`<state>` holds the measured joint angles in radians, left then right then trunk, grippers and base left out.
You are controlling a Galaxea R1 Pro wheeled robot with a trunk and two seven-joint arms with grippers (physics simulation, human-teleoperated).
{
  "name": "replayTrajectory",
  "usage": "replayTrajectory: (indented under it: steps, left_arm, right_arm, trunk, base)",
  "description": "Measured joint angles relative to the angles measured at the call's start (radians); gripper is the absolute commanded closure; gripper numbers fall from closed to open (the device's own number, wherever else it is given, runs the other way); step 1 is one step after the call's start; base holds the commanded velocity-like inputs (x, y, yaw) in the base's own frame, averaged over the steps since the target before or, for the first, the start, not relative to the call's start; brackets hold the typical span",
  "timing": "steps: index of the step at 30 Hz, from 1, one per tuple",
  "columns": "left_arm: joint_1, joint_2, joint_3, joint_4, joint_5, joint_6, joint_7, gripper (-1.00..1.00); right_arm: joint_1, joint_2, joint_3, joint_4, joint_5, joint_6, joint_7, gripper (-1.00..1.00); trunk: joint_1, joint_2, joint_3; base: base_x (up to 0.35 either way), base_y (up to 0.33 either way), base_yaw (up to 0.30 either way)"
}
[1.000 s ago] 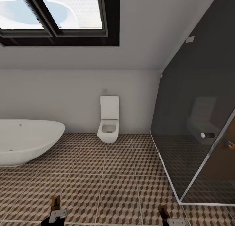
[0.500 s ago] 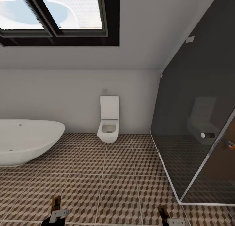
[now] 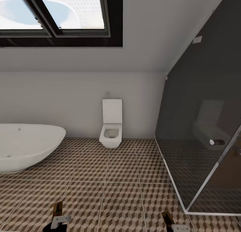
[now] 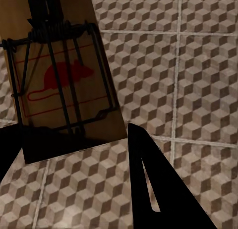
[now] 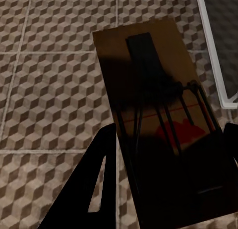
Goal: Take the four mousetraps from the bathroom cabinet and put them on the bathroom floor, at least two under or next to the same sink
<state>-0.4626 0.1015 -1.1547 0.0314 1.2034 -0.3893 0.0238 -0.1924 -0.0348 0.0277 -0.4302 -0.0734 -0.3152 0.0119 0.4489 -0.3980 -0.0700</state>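
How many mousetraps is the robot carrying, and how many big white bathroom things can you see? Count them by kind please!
Mousetraps: 2, one in the left gripper (mousetrap) and one in the right gripper (mousetrap)
Bathtub: 1
Toilet: 1
Total: 4

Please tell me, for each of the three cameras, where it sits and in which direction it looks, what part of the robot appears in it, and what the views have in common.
Head view: sits high on the robot, faces forward and down at the square white toilet, oval white bathtub and dark glass shower screen; both grippers peek in at the lower edge.
Left wrist view: on the left arm, looks down along the left gripper holding a tan wooden mousetrap.
Right wrist view: on the right arm, looks down along the right gripper holding another mousetrap.
Shared: the cube-patterned floor tiles.
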Motion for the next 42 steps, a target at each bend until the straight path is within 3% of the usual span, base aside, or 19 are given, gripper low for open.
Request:
replayTrajectory:
  steps: [28,42]
  left_arm:
    - [0.000,0.000,0.000,0.000,0.000,0.000,0.001,1.00]
    - [0.000,0.000,0.000,0.000,0.000,-0.002,0.001,1.00]
  right_arm:
    - [0.000,0.000,0.000,0.000,0.000,0.000,0.000,1.00]
    - [0.000,0.000,0.000,0.000,0.001,0.000,0.000,1.00]
  trunk:
    - [0.000,0.000,0.000]
    - [0.001,0.000,0.000]
  base:
    - [0.327,0.000,0.000]
    - [0.030,0.000,0.000]
